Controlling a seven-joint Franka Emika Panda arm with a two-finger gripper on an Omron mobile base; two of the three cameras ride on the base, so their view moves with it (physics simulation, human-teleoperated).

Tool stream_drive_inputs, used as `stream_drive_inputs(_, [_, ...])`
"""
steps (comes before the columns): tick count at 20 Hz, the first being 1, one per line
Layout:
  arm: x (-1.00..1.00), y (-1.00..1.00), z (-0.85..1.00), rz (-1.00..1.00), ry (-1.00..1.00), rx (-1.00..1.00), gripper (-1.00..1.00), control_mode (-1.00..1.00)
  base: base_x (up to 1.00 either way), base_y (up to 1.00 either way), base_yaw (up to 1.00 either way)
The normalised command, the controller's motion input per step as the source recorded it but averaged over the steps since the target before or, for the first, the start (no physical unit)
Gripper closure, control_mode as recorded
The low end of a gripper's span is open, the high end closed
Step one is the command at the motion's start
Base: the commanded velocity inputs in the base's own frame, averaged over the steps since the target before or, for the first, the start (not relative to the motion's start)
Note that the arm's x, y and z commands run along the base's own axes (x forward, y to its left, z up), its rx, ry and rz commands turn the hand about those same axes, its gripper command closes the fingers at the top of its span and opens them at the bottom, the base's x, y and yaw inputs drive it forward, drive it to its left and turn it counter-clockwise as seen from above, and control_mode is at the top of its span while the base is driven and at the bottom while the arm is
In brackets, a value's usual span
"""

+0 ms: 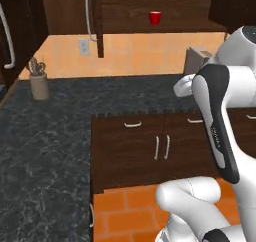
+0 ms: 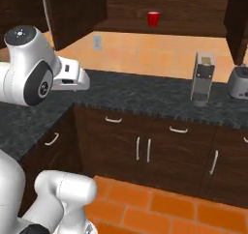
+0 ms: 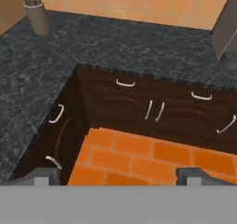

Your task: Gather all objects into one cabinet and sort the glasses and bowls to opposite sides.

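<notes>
Mug: one red mug (image 1: 155, 17) is the thing to get, and it sits far off, up high on a dark shelf (image 1: 165, 29) inside the open brown cupboard.
Gripper: its two dark finger tips (image 3: 196, 174) poke up at the bottom of the hand view, far apart, with nothing between them, so it is wide open and empty.
Floor: orange tiles (image 3: 139, 158) lie right under the hand.
Drawers: dark brown doors (image 2: 145, 146) with pale handles come next, in a corner.
Counter: a dark speckled top (image 1: 55, 131) runs above them, with a grey pot of tools (image 1: 39, 81) on the left and a coffee machine (image 2: 202, 78) on the right.
Wall: orange tiles (image 2: 145, 54) climb up to the shelf.
How the mug feels: I think it is small, light, hard and a bit slippery.
Where to grab: I would pinch it across the sides or on the rim, and gently, because it could tip or slide off the edge.
</notes>
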Motion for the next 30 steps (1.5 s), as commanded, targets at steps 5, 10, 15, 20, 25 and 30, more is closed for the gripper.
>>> stream_drive_inputs(5, [0.0, 0.0, 0.0, 0.0, 0.0, 0.0, -1.0, 1.0, 0.94, 0.05, -0.45])
stream_drive_inputs(10, [0.0, 0.0, 0.0, 0.0, 0.0, 0.0, -1.0, 1.0, 0.71, 0.15, -0.24])
stream_drive_inputs(15, [0.0, 0.0, 0.0, 0.0, 0.0, 0.0, -1.0, 1.0, 0.94, 0.3, 0.04])
stream_drive_inputs(20, [0.0, 0.0, 0.0, 0.0, 0.0, 0.0, -1.0, 1.0, 0.91, 0.24, 0.03])
stream_drive_inputs(25, [0.0, 0.0, 0.0, 0.0, 0.0, 0.0, -1.0, 1.0, 0.55, 0.05, 0.0])
stream_drive_inputs(30, [0.05, 0.0, 0.07, 0.0, 0.0, 0.01, -1.0, -1.0, 0.01, 0.0, 0.0])
